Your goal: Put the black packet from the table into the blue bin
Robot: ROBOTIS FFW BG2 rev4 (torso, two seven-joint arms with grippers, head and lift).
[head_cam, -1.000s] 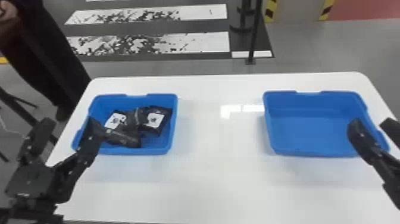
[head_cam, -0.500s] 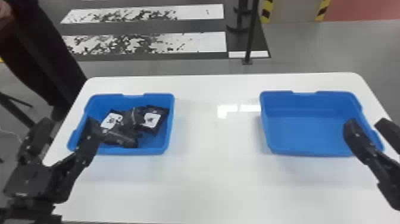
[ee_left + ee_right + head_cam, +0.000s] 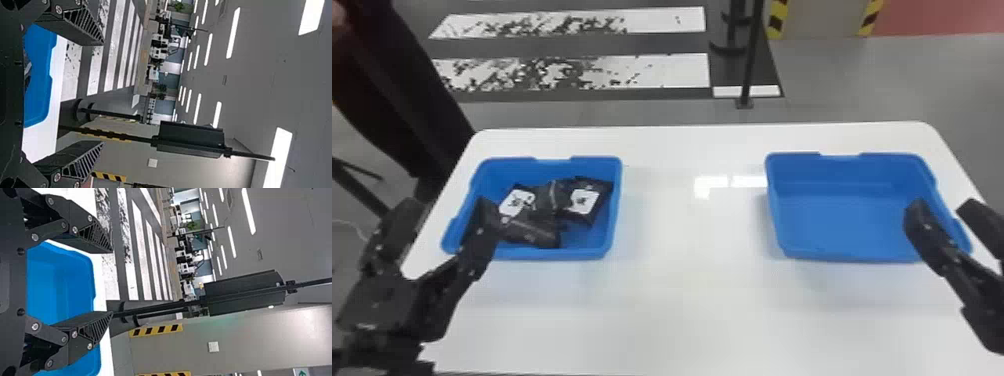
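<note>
Checking progress: the black packets (image 3: 549, 200) lie in a loose, overlapping pile inside the left bin (image 3: 572, 253), by the left edge of the tabletop (image 3: 692, 300), in its far half. Two show white labels; overlap makes an exact count unsafe. Right bin (image 3: 837, 220) sits by the right edge, same far half

Left gripper (image 3: 449, 205): fingers apart, nothing clamped, at the left bin's near-left corner. Right gripper (image 3: 946, 206): fingers apart too, nothing clamped, at the right bin's near-right corner. Both tips are above bin-rim height, can't tell by how much

Status, my read: if left bin is the goal, packet looks placed and let go, so placing is done and only backing the arms off is left, if that. If the right bin is the goal, grasp, lift, carry and release are all to do. Task line doesn't say which bin. I lean towards done, since it wants the packet off the tabletop and into a bin, and the packets I can see are binned
</note>
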